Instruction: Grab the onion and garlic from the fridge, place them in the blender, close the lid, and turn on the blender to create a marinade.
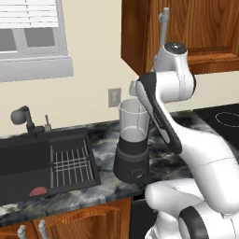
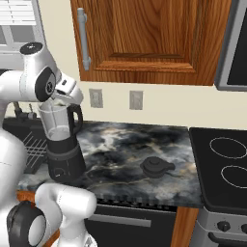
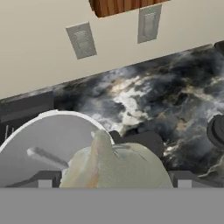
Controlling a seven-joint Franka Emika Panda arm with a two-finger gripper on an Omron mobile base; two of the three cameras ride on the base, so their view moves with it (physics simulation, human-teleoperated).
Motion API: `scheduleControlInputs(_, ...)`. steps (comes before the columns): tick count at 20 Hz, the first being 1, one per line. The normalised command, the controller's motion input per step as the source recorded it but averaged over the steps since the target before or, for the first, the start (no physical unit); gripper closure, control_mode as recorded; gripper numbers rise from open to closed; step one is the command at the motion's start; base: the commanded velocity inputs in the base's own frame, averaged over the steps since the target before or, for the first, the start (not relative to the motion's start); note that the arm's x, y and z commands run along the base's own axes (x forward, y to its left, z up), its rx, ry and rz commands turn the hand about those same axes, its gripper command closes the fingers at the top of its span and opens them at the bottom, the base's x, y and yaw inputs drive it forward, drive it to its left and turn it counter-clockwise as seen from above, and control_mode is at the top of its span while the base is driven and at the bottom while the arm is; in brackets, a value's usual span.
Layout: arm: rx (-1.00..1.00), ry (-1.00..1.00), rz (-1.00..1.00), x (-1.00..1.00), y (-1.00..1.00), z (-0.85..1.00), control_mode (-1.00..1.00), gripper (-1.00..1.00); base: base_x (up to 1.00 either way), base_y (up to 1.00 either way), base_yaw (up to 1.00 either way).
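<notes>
lid (image 3: 217,131): cut off by the hand view's right edge
garlic (image 3: 114,165): lower part hidden
blender (image 1: 132,142): right side hidden behind arm, left base view

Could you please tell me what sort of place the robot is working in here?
A home kitchen, by the look of it: a dark marble-patterned counter with a sink set in it, a stove with ring burners, wooden wall cabinets above, and a blender on the counter.

A cream wall (image 2: 159,103) with two grey outlet plates (image 2: 136,100) backs a dark marbled counter (image 2: 125,149). Wooden upper cabinets (image 2: 149,38) hang above; a black sink (image 1: 28,163) sits under a white-blinded window (image 1: 30,28), and a black cooktop (image 2: 224,166) lies at the right.
</notes>
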Motion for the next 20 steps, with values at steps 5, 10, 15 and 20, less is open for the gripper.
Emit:
scheduleControlInputs(5,0.00,0.15,0.00,0.89,0.36,0.00,-1.00,1.00,0.00,0.00,0.00)
scheduleControlInputs(10,0.00,0.10,0.04,0.60,0.28,-0.24,-1.00,1.00,0.00,0.00,0.00)
scheduleControlInputs(15,-0.01,0.07,0.05,0.34,0.16,-0.62,-1.00,1.00,0.00,0.00,0.00)
scheduleControlInputs(20,-0.03,0.01,0.06,0.07,0.12,-0.68,-1.00,1.00,0.00,0.00,0.00)
